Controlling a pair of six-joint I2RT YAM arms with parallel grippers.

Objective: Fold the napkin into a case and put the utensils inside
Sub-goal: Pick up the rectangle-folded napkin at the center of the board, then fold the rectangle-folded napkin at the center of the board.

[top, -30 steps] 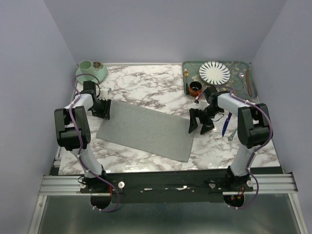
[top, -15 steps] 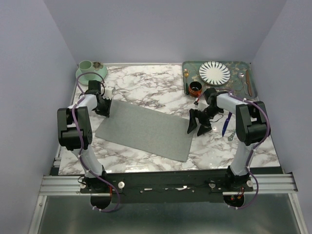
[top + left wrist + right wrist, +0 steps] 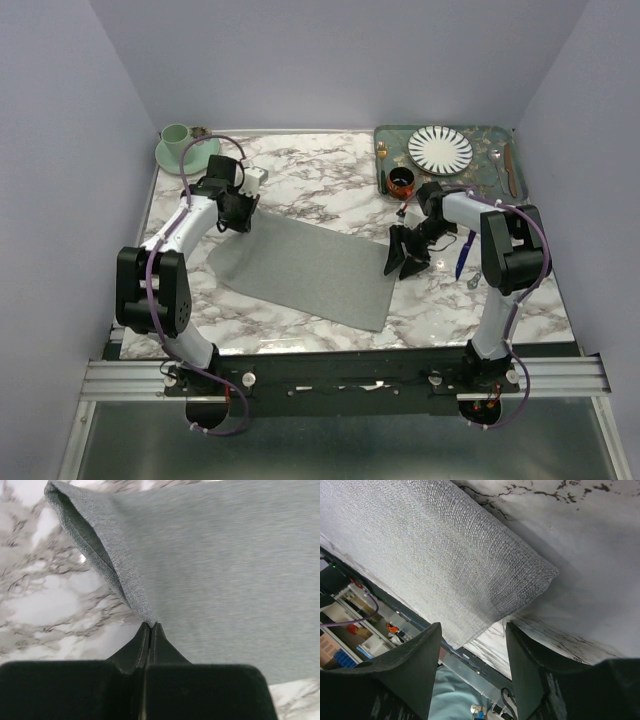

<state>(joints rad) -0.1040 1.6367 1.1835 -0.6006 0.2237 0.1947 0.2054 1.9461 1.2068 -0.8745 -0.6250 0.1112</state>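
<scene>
The grey napkin (image 3: 310, 265) lies as one flat sheet in the middle of the marble table; no case shape shows. My left gripper (image 3: 238, 216) is shut on its far left corner and holds that corner off the table. In the left wrist view the jaws (image 3: 151, 625) pinch the cloth, and the edge (image 3: 95, 545) curls under. My right gripper (image 3: 405, 262) is open at the napkin's right end, and the edge of the cloth (image 3: 485, 580) sits between its fingers (image 3: 415, 665). A blue-handled utensil (image 3: 462, 254) lies just right of it, next to a small greyish piece (image 3: 474, 279).
A green tray (image 3: 392, 134) at the back right holds a striped plate (image 3: 440, 148), a small gold fork (image 3: 381, 152), a dark orange cup (image 3: 401, 181), a spoon (image 3: 496, 158) and a brown knife (image 3: 511, 170). A green cup on a saucer (image 3: 182, 142) stands at the back left.
My left gripper has shut on the napkin's far left corner and carried it up and to the right, rounding that end of the cloth. The right jaws have narrowed a little.
</scene>
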